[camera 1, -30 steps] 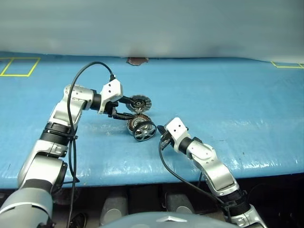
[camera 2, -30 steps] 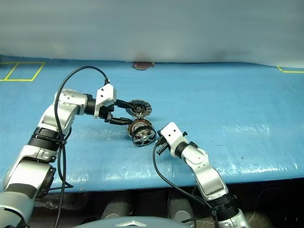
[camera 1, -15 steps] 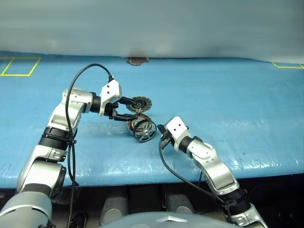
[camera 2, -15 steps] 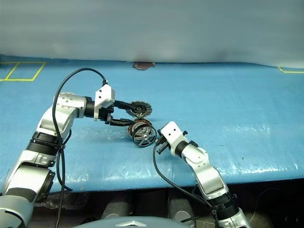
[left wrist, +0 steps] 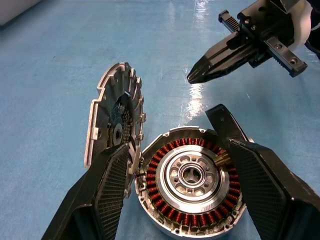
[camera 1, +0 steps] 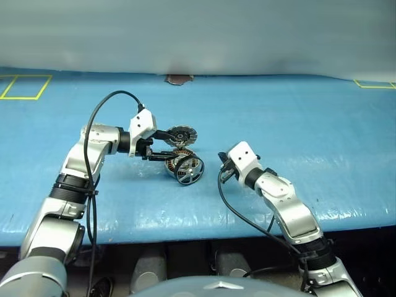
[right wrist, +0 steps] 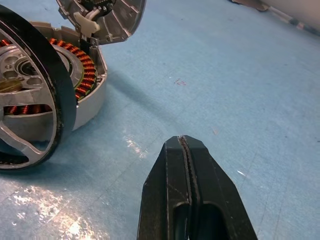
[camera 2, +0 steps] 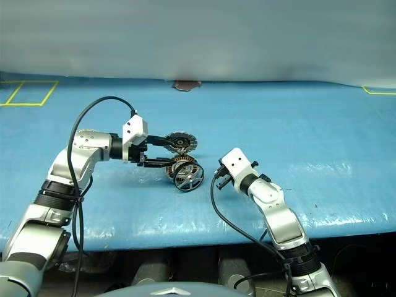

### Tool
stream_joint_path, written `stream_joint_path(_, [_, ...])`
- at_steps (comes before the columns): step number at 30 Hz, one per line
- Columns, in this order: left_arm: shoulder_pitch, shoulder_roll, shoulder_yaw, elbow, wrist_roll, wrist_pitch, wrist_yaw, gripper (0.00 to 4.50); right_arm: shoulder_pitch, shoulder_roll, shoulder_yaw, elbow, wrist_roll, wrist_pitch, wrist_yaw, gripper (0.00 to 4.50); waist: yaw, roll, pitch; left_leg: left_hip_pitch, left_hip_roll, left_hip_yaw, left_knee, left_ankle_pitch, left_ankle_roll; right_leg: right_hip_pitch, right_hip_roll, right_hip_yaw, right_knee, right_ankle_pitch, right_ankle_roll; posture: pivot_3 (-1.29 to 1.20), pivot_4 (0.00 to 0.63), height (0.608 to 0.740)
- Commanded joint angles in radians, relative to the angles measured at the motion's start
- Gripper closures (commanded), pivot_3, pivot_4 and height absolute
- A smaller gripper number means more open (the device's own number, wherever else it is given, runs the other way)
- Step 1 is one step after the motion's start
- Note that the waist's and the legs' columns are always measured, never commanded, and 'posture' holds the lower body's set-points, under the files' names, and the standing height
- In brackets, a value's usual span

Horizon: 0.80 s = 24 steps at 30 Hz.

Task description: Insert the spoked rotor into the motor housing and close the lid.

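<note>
The motor housing (left wrist: pixel 190 177), a cup with copper windings round a silver hub, lies on the blue table. Its lid (left wrist: pixel 112 125) stands open and upright, joined at the housing's edge. My left gripper (camera 1: pixel 166 146) is open astride the housing, one finger (left wrist: pixel 107 192) by the hinge side and the other finger on the opposite rim. The spoked rotor (right wrist: pixel 30 115) stands on its edge and leans against the housing's near side (camera 1: pixel 189 171). My right gripper (right wrist: pixel 183 145) is shut with nothing in it, a short way right of the rotor (camera 1: pixel 221 167).
The blue table cover (camera 1: pixel 297 117) stretches wide to the right and behind. Yellow tape marks (camera 1: pixel 25 86) lie at the far left corner, and a brown patch (camera 1: pixel 178 79) at the far edge. The front edge (camera 1: pixel 185 230) runs close below the arms.
My right gripper has drawn back to the right, away from the rotor, staying shut. The rotor still leans on the housing. The left gripper has stayed open.
</note>
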<state>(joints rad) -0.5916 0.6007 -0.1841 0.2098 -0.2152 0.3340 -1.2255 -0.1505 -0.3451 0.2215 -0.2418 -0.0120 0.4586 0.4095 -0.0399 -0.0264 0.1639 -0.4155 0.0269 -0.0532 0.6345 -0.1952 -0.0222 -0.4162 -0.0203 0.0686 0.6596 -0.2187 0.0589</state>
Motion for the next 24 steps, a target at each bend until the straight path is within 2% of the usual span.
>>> stream_joint_path(1, [0.001,0.013,0.027,-0.058,-0.026,0.011,-0.002,1.02,-0.014,0.010,-0.027,-0.028,0.001,-0.005,-0.017,4.50,0.001,0.000,0.000,0.000,0.000,0.000,0.000,0.000,0.000,0.000,0.000,0.000,0.000,0.000,0.000,0.00,0.150,0.740])
stream_joint_path(9, [0.016,0.008,0.045,-0.091,-0.042,0.012,0.019,1.02,0.028,0.018,-0.017,-0.100,-0.007,-0.002,-0.029,4.50,0.001,0.000,0.000,0.000,0.000,0.000,-0.001,0.000,0.000,0.000,0.000,0.000,0.000,0.000,-0.001,0.00,0.150,0.740])
stream_joint_path(16, [0.040,0.057,0.026,-0.092,-0.037,0.001,-0.031,1.02,0.088,-0.009,-0.007,-0.235,0.011,0.039,0.018,4.50,0.000,0.001,0.000,0.001,0.000,0.000,-0.002,0.000,0.000,0.000,0.000,0.000,0.000,-0.001,-0.001,0.00,0.150,0.740])
stream_joint_path(20, [0.049,0.081,0.013,-0.092,-0.023,-0.013,-0.052,1.02,0.111,-0.032,0.050,-0.295,0.019,0.053,0.064,4.50,0.000,0.001,0.000,0.001,0.000,0.000,-0.002,0.000,0.000,0.000,0.000,0.000,0.000,-0.001,-0.002,0.00,0.150,0.740])
stream_joint_path(24, [0.039,0.076,0.014,-0.074,-0.012,-0.024,-0.038,1.02,0.088,-0.008,0.122,-0.265,0.007,0.051,0.072,4.50,0.001,0.001,0.000,0.001,0.001,0.000,-0.002,0.000,0.000,0.000,0.000,0.000,0.000,-0.001,-0.002,0.00,0.150,0.740])
